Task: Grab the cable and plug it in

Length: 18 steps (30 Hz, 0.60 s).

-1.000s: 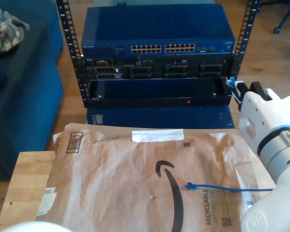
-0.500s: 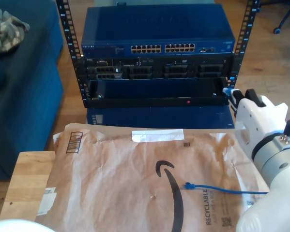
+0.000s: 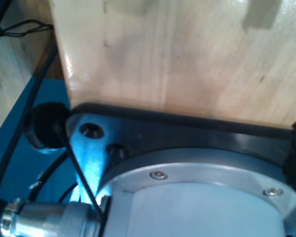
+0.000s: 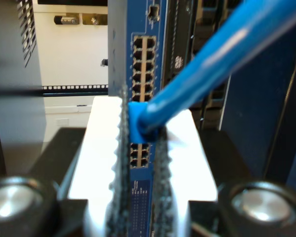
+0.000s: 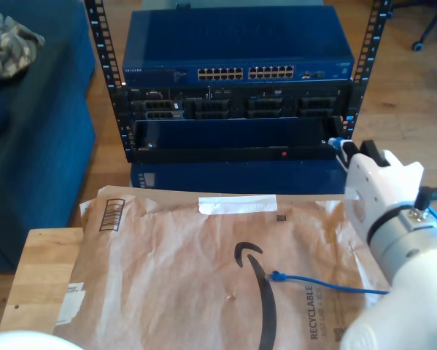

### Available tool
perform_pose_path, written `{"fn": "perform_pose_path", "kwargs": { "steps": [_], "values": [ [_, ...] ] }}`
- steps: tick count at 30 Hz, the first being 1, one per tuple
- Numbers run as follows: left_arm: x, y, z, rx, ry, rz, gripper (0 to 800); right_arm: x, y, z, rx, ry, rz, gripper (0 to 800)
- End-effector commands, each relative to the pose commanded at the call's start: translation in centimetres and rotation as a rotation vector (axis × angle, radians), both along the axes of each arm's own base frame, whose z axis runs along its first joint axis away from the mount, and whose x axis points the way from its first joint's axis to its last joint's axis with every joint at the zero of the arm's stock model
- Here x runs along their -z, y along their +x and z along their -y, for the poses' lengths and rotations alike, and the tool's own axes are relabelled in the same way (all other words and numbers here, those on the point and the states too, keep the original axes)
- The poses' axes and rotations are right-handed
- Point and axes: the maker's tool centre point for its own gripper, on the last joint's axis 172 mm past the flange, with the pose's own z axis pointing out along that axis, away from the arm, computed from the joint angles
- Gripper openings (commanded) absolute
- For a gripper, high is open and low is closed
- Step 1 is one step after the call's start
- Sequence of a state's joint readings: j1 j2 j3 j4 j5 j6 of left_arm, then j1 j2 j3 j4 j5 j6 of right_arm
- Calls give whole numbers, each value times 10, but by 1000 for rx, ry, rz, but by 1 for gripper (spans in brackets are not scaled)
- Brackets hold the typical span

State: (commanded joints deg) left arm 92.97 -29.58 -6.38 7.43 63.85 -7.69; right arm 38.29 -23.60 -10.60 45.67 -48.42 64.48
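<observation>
cable end slid left (ext. view), my second hand too

Blue network switch sits atop black rack, two port banks across front. Dark server units beneath, then empty black shelf. Brown paper mailer covers wooden table. Blue sofa at exterior view's left, possibly camouflage cloth on it.

The cable passes out of sight behind the white arm; its plug is held between my second gripper's fingers.
</observation>
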Motion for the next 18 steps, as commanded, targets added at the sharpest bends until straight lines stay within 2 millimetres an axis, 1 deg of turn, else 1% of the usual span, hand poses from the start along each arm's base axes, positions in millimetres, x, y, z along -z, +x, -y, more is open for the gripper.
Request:
{"fn": "perform_pose_path", "kwargs": {
  "steps": [3, 6, 8, 10, 12, 15, 18],
  "values": [
    [0, 0, 0, 0, 0, 1, 800, -2, 3, -8, -10, 2, -1, 0],
    [0, 0, 0, 1, 0, 1, 800, 2, 8, -12, -11, -9, -9, 0],
    [0, 0, 0, 1, 0, 1, 800, -3, 13, -18, -15, -6, -2, 0],
    [0, 0, 0, 1, 0, 1, 800, -2, 18, -21, -16, -12, -3, 0],
    [0, 0, 0, 1, 0, 1, 800, -8, 20, -25, -22, -10, 7, 0],
    [0, 0, 0, 1, 0, 1, 800, -15, 26, -38, -51, -31, 24, 0],
    [0, 0, 0, 1, 0, 1, 800, -17, 29, -41, -53, -29, 25, 0]
  ]
}}
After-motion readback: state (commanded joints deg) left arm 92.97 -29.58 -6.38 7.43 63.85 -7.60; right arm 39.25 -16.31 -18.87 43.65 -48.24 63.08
